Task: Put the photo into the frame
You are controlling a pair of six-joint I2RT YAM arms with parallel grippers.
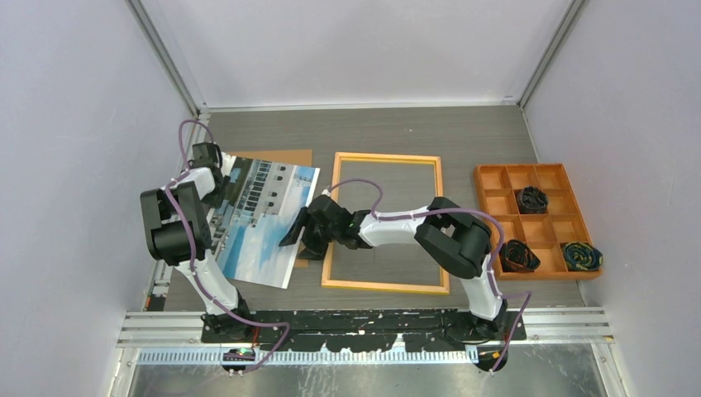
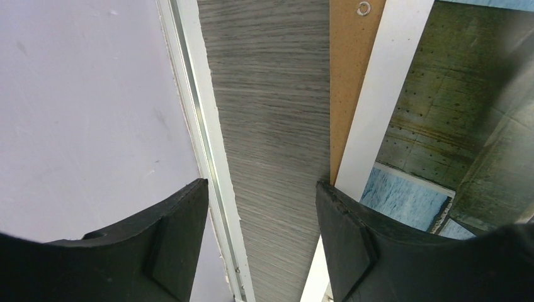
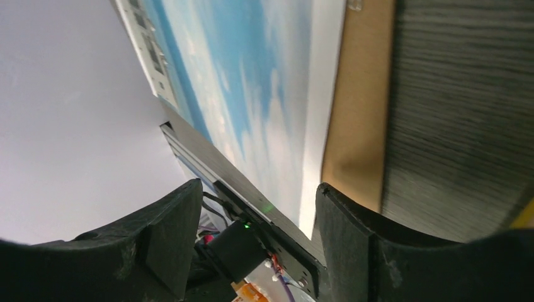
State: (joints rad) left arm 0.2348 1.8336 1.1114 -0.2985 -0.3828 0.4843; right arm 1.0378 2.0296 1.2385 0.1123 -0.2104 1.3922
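The photo [image 1: 260, 219], blue sky and buildings facing up, lies at the left on a brown backing board [image 1: 281, 157]. The yellow frame [image 1: 385, 157] lies flat just right of it, with bare table inside. My left gripper [image 1: 220, 188] is open at the photo's far left edge. In the left wrist view [image 2: 261, 185] table and the wall's rail show between its fingers, and the photo's white border [image 2: 390, 82] runs by the right finger. My right gripper [image 1: 295, 231] is open at the photo's right edge. In the right wrist view [image 3: 259, 185] the photo [image 3: 252, 82] lies ahead.
An orange compartment tray [image 1: 496, 178] stands at the right and holds three dark bundles [image 1: 531, 198]. White walls close in the left, back and right. The backing board [image 3: 359, 126] shows beside the photo, and a sliver of the frame [image 3: 526, 217] shows at that view's right edge.
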